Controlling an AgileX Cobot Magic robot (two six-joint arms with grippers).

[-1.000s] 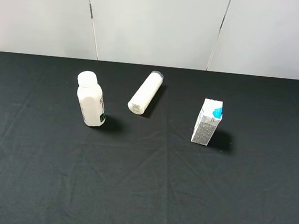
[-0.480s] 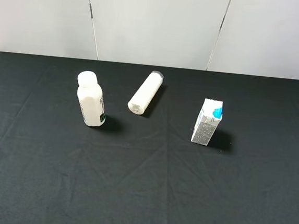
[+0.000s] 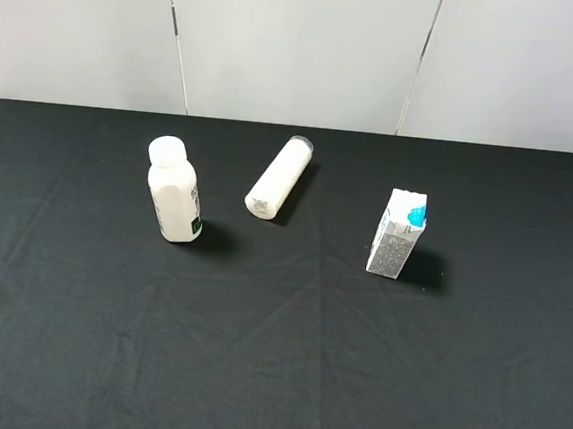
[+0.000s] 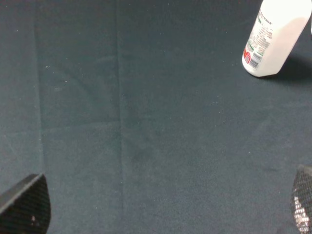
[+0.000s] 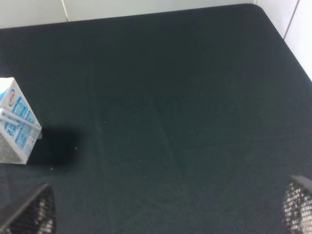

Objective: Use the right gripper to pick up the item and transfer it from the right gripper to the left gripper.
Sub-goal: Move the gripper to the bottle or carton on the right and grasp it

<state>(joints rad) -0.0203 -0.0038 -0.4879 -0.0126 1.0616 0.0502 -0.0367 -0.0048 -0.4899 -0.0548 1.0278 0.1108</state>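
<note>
The item (image 3: 397, 234), a small white carton with a teal cap and a grey text panel, stands upright on the right half of the black table (image 3: 273, 374). In the right wrist view the item (image 5: 14, 129) sits at the picture's edge, well away from my right gripper (image 5: 163, 208), whose two fingertips (image 5: 30, 213) stand wide open with only cloth between them. My left gripper (image 4: 163, 204) is open too, over bare cloth, with nothing between its fingertips (image 4: 25, 205). Neither arm shows in the exterior high view.
A white capped bottle (image 3: 173, 191) stands upright at the left and also shows in the left wrist view (image 4: 273, 36). A white cylindrical tube (image 3: 279, 178) lies on its side near the back middle. The table's back edge meets a pale wall (image 3: 301, 45).
</note>
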